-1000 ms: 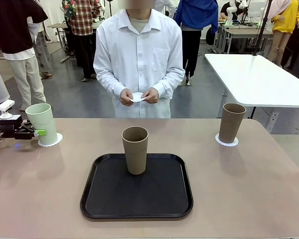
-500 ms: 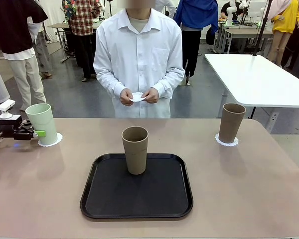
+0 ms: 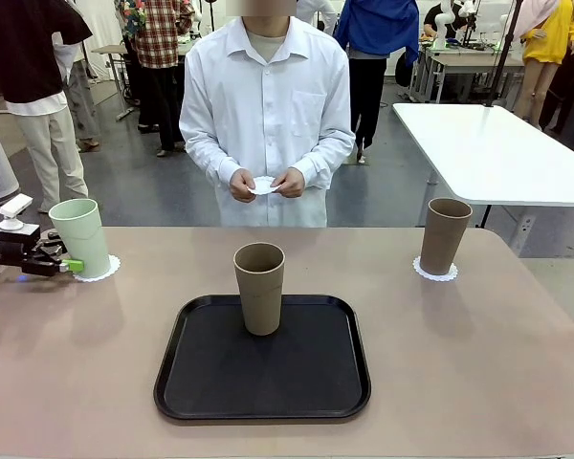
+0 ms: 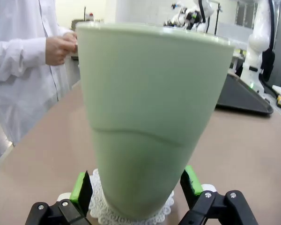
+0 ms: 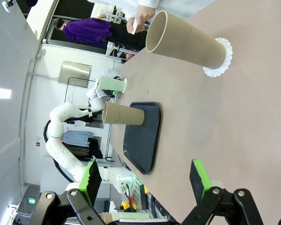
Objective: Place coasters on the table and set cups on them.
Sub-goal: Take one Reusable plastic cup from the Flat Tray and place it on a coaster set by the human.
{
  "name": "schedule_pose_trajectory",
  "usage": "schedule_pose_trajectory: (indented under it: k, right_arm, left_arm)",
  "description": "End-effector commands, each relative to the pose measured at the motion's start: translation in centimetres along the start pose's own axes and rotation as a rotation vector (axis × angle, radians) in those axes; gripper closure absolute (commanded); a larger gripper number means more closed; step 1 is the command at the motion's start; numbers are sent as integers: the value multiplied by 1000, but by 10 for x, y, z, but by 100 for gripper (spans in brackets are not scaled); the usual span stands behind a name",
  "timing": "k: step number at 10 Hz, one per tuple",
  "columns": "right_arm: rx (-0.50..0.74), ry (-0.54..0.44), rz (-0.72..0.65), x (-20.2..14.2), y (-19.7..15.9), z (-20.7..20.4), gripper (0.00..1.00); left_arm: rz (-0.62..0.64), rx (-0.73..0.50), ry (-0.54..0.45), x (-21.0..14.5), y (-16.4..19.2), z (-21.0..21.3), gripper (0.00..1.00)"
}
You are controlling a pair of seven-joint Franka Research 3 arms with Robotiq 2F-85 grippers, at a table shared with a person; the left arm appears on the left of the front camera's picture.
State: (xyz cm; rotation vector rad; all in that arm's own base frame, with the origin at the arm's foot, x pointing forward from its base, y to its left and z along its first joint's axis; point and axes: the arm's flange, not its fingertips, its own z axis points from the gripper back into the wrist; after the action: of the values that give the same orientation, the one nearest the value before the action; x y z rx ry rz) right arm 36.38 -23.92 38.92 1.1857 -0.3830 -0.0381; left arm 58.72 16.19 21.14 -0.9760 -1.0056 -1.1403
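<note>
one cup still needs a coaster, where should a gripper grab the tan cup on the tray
Grip the tan cup around its middle, coming in level from the side. It stands upright on the black tray, open all round, with no handle, and its round wall widens upward, which should resist slipping down.

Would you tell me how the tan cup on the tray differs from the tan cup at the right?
The tray cup stands on the black tray, no coaster beneath; the right cup stands on a white lacy coaster. The tray cup is central; the right cup, near the right edge. Both are upright and tan.
</note>
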Motion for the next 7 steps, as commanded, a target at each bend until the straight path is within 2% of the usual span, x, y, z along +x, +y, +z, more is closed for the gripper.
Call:
schedule_pose_trajectory:
  k: [1, 3, 5, 7]
  right_arm:
    - [2, -11, 2, 1, 0, -1, 0]
    - [2, -11, 2, 1, 0, -1, 0]
    - [2, -11, 2, 1, 0, -1, 0]
    - [2, -11, 2, 1, 0, -1, 0]
  left_arm:
    - [-39, 8, 111, 10, -6, 11, 0]
    - [-34, 57, 202, 28, -12, 38, 0]
    - [64, 152, 303, 78, -31, 73, 0]
    - [256, 290, 436, 126, -47, 90, 0]
